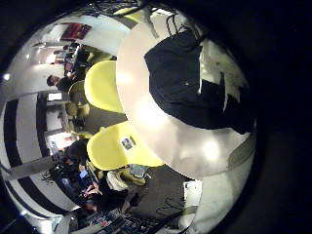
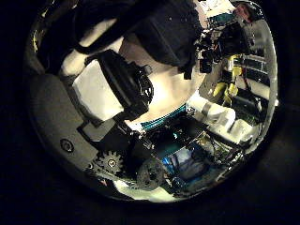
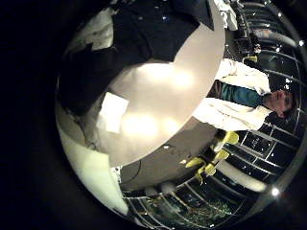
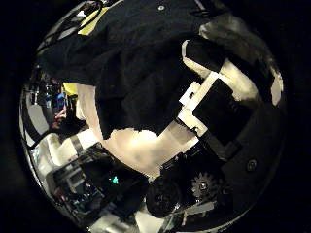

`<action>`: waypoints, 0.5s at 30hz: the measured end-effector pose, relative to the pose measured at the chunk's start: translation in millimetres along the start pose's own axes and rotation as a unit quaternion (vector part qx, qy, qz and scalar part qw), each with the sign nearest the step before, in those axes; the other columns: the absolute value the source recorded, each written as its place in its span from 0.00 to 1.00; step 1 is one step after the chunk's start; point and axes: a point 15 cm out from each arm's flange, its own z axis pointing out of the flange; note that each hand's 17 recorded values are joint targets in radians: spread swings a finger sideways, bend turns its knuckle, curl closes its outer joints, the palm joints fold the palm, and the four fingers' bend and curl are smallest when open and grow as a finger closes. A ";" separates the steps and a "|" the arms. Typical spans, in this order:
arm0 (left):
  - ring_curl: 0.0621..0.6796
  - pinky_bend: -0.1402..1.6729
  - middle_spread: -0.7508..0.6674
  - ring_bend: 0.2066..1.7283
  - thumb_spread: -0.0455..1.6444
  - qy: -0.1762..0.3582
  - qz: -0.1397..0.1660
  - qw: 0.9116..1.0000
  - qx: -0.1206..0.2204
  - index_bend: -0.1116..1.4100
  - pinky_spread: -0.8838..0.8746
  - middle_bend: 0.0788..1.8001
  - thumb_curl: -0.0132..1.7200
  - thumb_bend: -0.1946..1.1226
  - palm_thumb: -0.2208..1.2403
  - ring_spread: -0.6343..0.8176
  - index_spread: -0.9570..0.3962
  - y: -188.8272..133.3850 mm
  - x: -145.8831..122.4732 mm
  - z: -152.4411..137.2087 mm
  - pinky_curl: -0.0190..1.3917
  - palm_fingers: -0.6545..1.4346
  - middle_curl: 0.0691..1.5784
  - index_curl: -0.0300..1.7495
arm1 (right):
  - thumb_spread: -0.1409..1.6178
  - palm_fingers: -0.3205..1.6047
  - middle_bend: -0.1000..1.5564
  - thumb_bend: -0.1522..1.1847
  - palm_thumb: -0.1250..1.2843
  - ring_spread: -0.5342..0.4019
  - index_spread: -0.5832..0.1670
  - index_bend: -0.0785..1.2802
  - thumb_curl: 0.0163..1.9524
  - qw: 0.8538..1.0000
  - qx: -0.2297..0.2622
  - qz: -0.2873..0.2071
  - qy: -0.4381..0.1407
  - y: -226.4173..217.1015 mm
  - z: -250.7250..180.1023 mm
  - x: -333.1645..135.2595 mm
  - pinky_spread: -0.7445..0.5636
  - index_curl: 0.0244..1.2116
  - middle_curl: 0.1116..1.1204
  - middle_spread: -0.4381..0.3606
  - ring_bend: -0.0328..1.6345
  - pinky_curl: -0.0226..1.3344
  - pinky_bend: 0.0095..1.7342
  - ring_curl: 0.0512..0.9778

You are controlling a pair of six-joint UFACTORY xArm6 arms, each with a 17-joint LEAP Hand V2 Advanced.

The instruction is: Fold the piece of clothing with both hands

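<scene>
A dark garment (image 1: 185, 83) lies spread on a round pale table (image 1: 171, 136), below my left palm. A hand (image 1: 222, 83) shows over the garment's far side. My left hand (image 2: 117, 84) has its fingers closed on the garment. The garment (image 2: 173, 28) spreads beyond those fingers, with another hand (image 2: 223, 47) by it. The garment (image 4: 126, 68) fills much of the right thumb side view, so it is close to that palm. My right hand (image 4: 219, 107) reaches over the cloth's edge with fingers curled round it.
Two moulded chairs (image 1: 102, 86) (image 1: 122, 146) stand against the table's edge. Bare tabletop (image 3: 163, 105) stretches out beside the garment (image 3: 144, 38). Racks and equipment (image 3: 192, 192) stand past the table's rim.
</scene>
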 end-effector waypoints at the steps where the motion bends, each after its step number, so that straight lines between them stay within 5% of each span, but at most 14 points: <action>1: 0.76 0.53 0.06 0.67 0.85 0.000 0.000 1.000 0.001 0.20 0.08 0.41 0.20 0.14 0.53 0.11 0.20 0.4 -0.5 -1.1 0.45 0.82 0.68 0.82 | 0.74 0.68 0.81 0.15 0.84 0.30 0.34 0.89 0.29 1.000 0.004 0.001 0.001 0.3 -4.2 1.3 0.43 0.66 0.83 0.29 0.86 0.58 0.76 0.73; 15: 0.77 0.53 0.06 0.67 0.85 0.002 0.007 1.000 -0.010 0.20 0.08 0.40 0.20 0.14 0.53 0.11 0.21 28.8 -10.6 -13.3 0.46 0.82 0.68 0.82 | 0.74 0.67 0.86 0.11 0.85 0.32 0.40 0.90 0.34 0.999 0.049 0.008 0.013 5.8 -69.2 18.9 0.45 0.72 0.81 0.35 0.87 0.73 0.73 0.78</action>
